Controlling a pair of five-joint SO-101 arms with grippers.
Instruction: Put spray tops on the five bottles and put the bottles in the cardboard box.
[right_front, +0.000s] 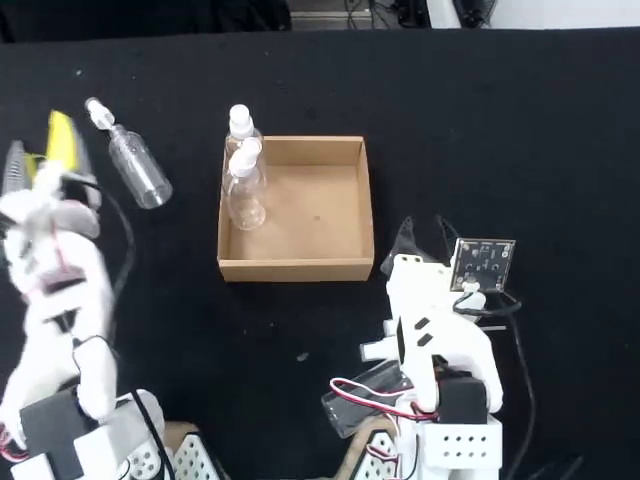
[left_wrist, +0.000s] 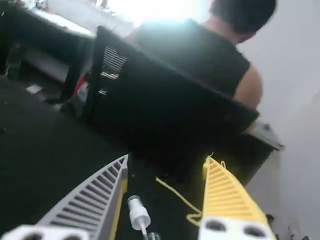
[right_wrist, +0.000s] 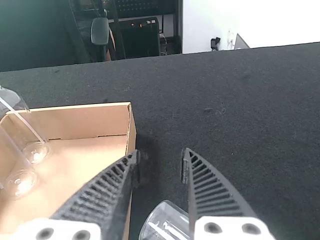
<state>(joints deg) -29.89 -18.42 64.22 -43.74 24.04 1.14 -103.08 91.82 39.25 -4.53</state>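
The cardboard box (right_front: 330, 205) (right_wrist: 75, 150) sits mid-table. Two clear bottles with white spray tops (right_front: 245, 185) (right_front: 240, 125) lean against its left wall, and their bases (right_wrist: 22, 150) show in the right wrist view. A third bottle with a spray top (right_front: 138, 165) lies on the table left of the box. My left gripper (right_front: 38, 155) (left_wrist: 167, 161) is open just left of it, with the spray top (left_wrist: 139, 214) between and beyond its fingers. My right gripper (right_front: 423, 235) (right_wrist: 160, 154) sits by the box's near right corner, part open and empty, with a clear bottle (right_wrist: 162, 222) below its jaws.
The table is covered in black cloth (right_front: 500, 120), with a wide free stretch right of and behind the box. The arm bases and their cables (right_front: 380, 400) crowd the near edge.
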